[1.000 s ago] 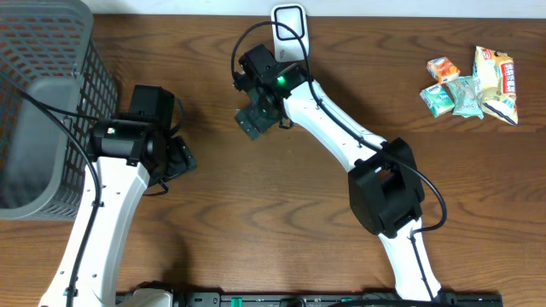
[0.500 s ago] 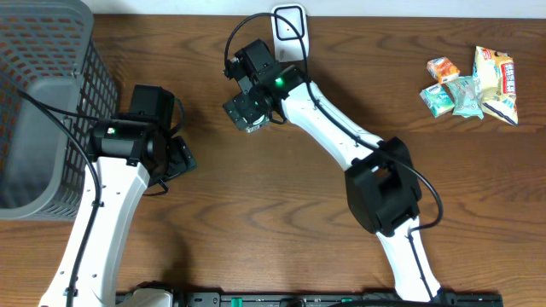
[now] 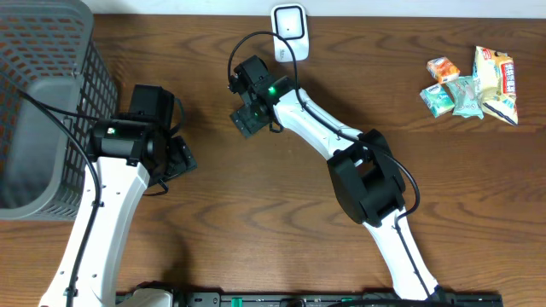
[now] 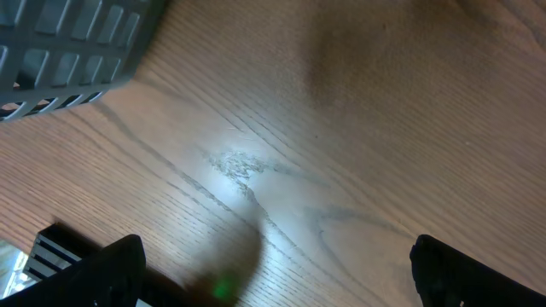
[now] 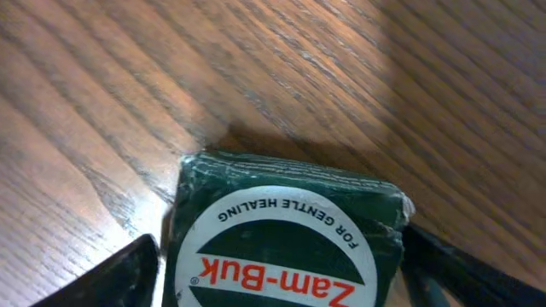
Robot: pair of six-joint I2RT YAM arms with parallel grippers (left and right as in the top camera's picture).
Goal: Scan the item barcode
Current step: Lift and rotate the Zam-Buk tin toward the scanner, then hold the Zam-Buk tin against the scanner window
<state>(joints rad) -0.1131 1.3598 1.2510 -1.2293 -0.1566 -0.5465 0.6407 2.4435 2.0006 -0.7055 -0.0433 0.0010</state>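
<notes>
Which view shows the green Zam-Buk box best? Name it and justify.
Right wrist: the Zam-Buk box looms large, label readable, lying on the table between the fingers. Overhead shows only a small dark shape at the right gripper. Left wrist shows none of it.

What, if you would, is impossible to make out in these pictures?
The Zam-Buk box: no barcode shows; the right wrist view's bottom edge cuts it off.
The right gripper: fingers cropped there too, so whether it grips the box is unclear.
The snack packets: too small in the overhead view to read.
</notes>
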